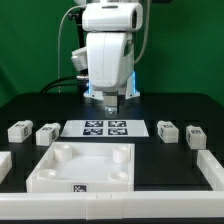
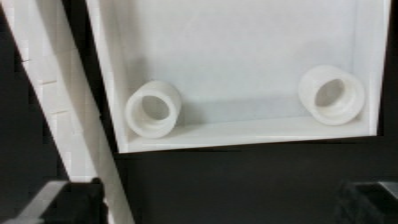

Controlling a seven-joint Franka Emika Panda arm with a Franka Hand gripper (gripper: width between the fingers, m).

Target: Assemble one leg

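Your jaws stand wide open and hold nothing. The wrist view shows the two dark fingertips point(image 2: 57, 200) well apart, with only the panel point(image 2: 231, 60), the black worktop and part of the white rail between them. In the exterior view the arm hangs over the far edge of the marker board point(image 1: 105, 127), apart from every leg. I judge the step in hand to be the reach for a leg, since none is picked up or fitted yet.

Counting from the exterior view's left, the first leg point(image 1: 18, 129) and second leg point(image 1: 47, 133) lie on the worktop point(image 1: 185, 108) on one side of the marker board. The third leg point(image 1: 167, 130) and fourth leg point(image 1: 194, 134) lie on the other side.

The second or third leg looks the shorter reach. Centre the jaws over the block, come straight down, and close across two flat opposite faces. Mind the neighbour, which sits near. Then carry the leg to a corner socket point(image 2: 155, 107) of the panel. Both sockets in the wrist view are empty. Line the leg up squarely before you press.

Each leg is a small, chunky white block with black-and-white square markers on its faces. At this size you cannot tell which end goes into the socket.
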